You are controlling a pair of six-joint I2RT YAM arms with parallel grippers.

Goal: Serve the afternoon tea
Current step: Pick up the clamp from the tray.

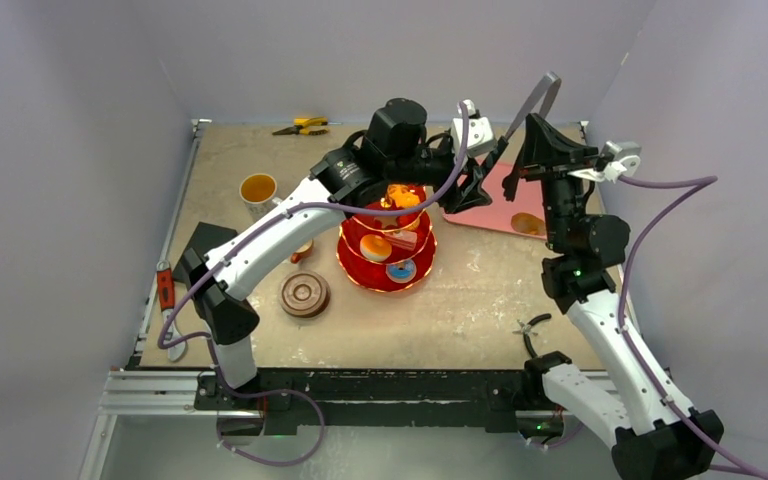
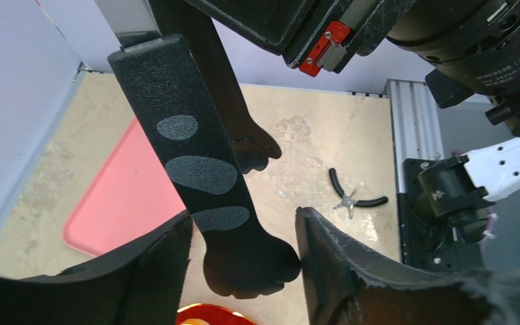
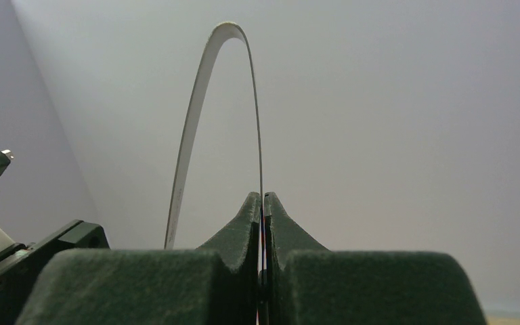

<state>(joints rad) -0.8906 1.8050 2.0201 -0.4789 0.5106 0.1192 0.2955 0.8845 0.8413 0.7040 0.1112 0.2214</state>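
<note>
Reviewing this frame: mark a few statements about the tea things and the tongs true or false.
1. The right gripper is shut on the tongs. True.
2. The mug of tea stands on the pink tray. False: it stands on the table, left of the stand.
3. The stand's tiers are empty. False: pastries lie on them.
4. A round pastry lies on the pink tray. True.

Both arms aloft, elbows bent, left tool (image 2: pixel 244 217) with jaws partway apart, right tool (image 3: pixel 263 200) tightly closed.
</note>
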